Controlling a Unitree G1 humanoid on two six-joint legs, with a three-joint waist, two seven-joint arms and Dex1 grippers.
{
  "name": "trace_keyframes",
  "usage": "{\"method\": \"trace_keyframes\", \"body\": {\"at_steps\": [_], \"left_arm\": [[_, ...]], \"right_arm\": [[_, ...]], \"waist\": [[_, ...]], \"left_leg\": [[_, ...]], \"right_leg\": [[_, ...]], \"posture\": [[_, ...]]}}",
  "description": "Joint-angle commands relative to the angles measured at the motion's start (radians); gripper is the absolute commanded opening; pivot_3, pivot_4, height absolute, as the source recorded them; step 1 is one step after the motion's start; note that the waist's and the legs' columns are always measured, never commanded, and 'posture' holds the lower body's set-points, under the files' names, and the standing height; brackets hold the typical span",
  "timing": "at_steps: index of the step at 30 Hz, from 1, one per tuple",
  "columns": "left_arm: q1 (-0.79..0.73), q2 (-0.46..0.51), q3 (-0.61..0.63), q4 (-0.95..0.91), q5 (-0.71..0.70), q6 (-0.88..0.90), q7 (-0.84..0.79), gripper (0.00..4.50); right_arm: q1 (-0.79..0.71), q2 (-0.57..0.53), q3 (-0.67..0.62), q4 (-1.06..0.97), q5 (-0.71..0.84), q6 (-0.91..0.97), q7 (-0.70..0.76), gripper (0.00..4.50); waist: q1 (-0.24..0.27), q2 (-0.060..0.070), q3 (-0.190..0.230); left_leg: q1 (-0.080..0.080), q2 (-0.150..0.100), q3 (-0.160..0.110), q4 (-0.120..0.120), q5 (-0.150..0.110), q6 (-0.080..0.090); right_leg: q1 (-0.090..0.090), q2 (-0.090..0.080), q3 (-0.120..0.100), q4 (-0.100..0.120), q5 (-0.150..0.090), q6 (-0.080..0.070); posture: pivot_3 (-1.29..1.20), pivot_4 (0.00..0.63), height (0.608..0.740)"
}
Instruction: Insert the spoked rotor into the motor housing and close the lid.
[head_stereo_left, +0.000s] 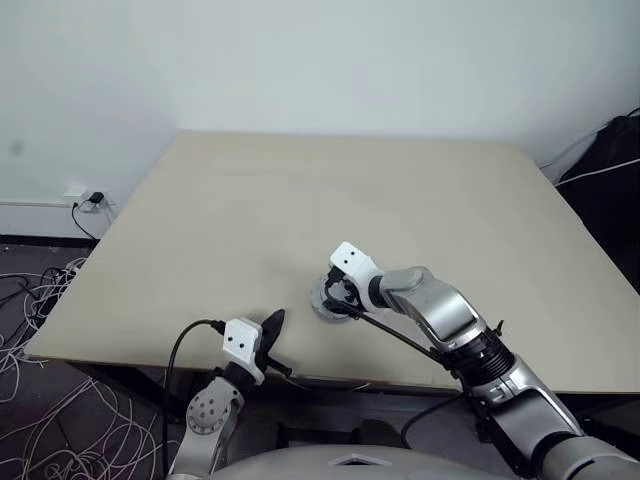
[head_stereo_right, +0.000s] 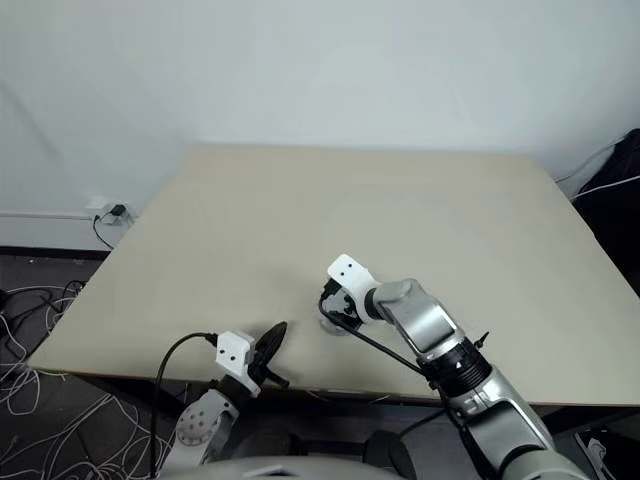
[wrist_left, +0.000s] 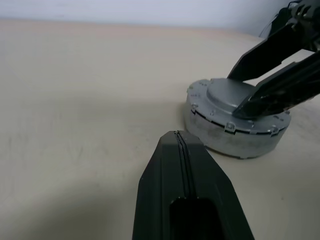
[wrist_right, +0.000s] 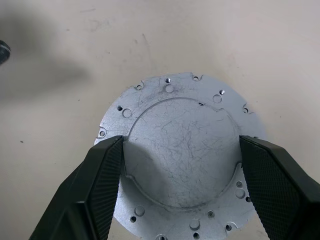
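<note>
Lid (wrist_right: 181, 157) lies smooth face up near the table's (head_stereo_left: 300, 200) front edge, capping a pale round stack. Right gripper (wrist_right: 180, 165) straddles its raised hub, fingers (wrist_right: 100, 190) spread against either side. Left gripper (wrist_left: 181, 145), pressed together, hovers just beside it.

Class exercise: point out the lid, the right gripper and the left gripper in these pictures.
lid (wrist_right: 182, 150): right wrist view, on its raised hub.
right gripper (wrist_right: 179, 192): right wrist view, midway between its fingertips at the hub's sides.
left gripper (wrist_left: 178, 136): left wrist view, at its shut fingertips.
</note>
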Motion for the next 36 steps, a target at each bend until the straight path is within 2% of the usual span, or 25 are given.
{"method": "trace_keyframes", "body": {"at_steps": [1, 11, 19, 25, 33, 36], "left_arm": [[-0.020, -0.003, 0.005, -0.006, -0.008, -0.031, -0.012, 0.00], [-0.023, -0.005, 0.004, -0.003, -0.008, -0.027, -0.021, 0.00], [-0.040, -0.004, 0.017, 0.067, -0.013, -0.066, -0.039, 0.00], [-0.048, -0.009, 0.022, 0.103, -0.011, -0.088, -0.045, 0.00], [-0.052, -0.010, 0.023, 0.102, -0.010, -0.091, -0.043, 0.00], [-0.048, -0.010, 0.021, 0.090, -0.011, -0.086, -0.043, 0.00]], "right_arm": [[0.015, -0.033, 0.031, 0.031, -0.037, 0.016, -0.018, 3.29], [0.016, -0.018, -0.001, 0.022, -0.023, 0.016, -0.029, 3.29], [0.007, -0.026, 0.007, 0.020, -0.019, 0.068, -0.029, 3.29], [0.009, -0.009, -0.038, -0.003, 0.020, 0.093, -0.021, 3.29], [0.008, -0.057, 0.031, -0.014, -0.018, 0.028, -0.028, 3.29], [0.012, -0.024, -0.030, -0.020, 0.035, 0.063, -0.017, 3.29]], "waist": [[0.002, 0.000, 0.000], [0.008, 0.000, 0.000], [0.014, 0.000, 0.000], [0.023, 0.000, 0.000], [0.023, 0.000, 0.001], [0.023, 0.001, 0.001]], "left_leg": [[0.000, 0.000, 0.000, 0.000, 0.000, 0.000], [0.000, 0.001, -0.002, 0.001, 0.000, 0.000], [0.000, 0.002, -0.002, 0.002, 0.000, 0.000], [0.000, 0.002, -0.003, 0.002, 0.000, 0.000], [-0.003, 0.003, -0.004, 0.002, 0.000, 0.000], [-0.004, 0.004, -0.004, 0.002, 0.000, 0.000]], "right_leg": [[0.000, -0.001, -0.002, 0.000, 0.000, 0.000], [0.002, -0.001, -0.006, 0.000, 0.000, 0.000], [0.003, -0.001, -0.011, 0.000, 0.001, 0.001], [0.003, -0.002, -0.011, -0.001, 0.001, 0.001], [0.003, -0.001, -0.013, -0.004, 0.001, 0.002], [0.003, -0.001, -0.013, -0.007, 0.002, 0.004]], "posture": [[0.00, 0.000, 0.740], [0.00, 0.000, 0.740], [0.00, 0.000, 0.740], [0.00, 0.000, 0.740], [0.00, 0.000, 0.740], [0.00, 0.000, 0.740]]}}
